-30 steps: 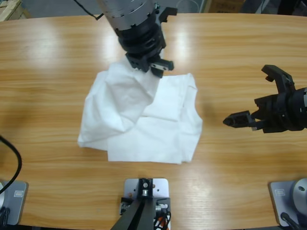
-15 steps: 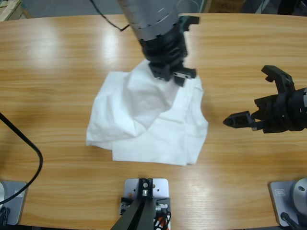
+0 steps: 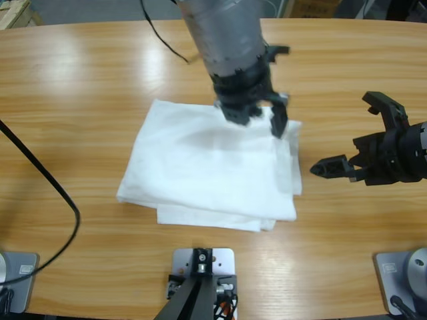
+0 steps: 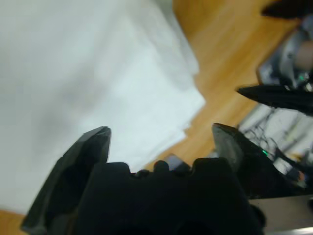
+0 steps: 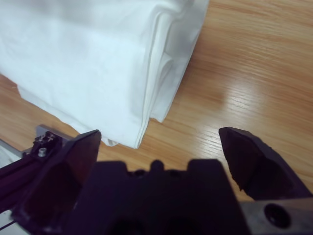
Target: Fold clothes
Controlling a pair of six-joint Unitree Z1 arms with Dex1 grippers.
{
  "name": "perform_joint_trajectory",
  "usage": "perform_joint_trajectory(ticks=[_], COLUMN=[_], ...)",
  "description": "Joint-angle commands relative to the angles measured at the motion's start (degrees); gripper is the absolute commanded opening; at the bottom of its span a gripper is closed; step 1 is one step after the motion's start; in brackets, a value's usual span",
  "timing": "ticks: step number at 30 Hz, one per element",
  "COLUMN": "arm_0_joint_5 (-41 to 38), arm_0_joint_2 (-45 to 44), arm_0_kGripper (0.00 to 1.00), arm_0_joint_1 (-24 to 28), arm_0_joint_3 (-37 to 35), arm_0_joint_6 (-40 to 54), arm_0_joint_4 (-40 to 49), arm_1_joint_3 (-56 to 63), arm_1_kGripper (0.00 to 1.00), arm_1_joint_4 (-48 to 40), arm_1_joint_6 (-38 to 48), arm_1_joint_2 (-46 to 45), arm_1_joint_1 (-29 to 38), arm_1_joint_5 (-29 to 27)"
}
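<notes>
On the wooden surface (image 3: 80,87) lies the folded white T-shirt (image 3: 200,167); the left pincer (image 3: 260,119) hangs spread and empty over its far right corner, the right pincer (image 3: 357,143) gapes empty beside it.

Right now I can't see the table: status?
Left gripper open over the shirt. Right gripper open, beside it. Shirt folded flat. Nothing in the way.
</notes>
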Motion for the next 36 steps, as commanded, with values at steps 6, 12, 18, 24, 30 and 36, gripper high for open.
perform_joint_trajectory(ticks=[6,12,18,24,30,36], arm_0_joint_5=[17.1,14.5,14.5,14.5,16.2,15.7], arm_0_joint_2=[-26.1,-26.9,-23.9,-22.7,-23.4,-23.1], arm_0_kGripper=[0.89,0.895,0.895,0.899,0.902,0.899], arm_0_joint_1=[10.9,6.3,4.2,4.2,7.5,14.9], arm_0_joint_3=[48.4,60.1,62.6,62.6,62.9,59.4], arm_0_joint_6=[1.7,-2.6,-5.6,-5.4,-4.4,-2.0], arm_0_joint_4=[-4.1,-16.6,-21.9,-22.6,-25.0,-26.8], arm_1_joint_3=[-4.0,-7.5,-5.5,-4.8,-2.0,-2.0], arm_1_kGripper=[0.844,0.729,0.743,0.734,0.641,0.0], arm_1_joint_4=[-8.9,-13.2,-14.1,-14.3,-16.5,-13.7], arm_1_joint_6=[-4.3,2.7,9.4,13.7,12.9,7.7], arm_1_joint_2=[6.7,16.3,19.5,23.5,20.2,16.2], arm_1_joint_1=[-15.5,-21.5,-23.9,-24.7,-24.7,-22.4], arm_1_joint_5=[10.7,18.5,23.4,27.2,27.2,25.9])
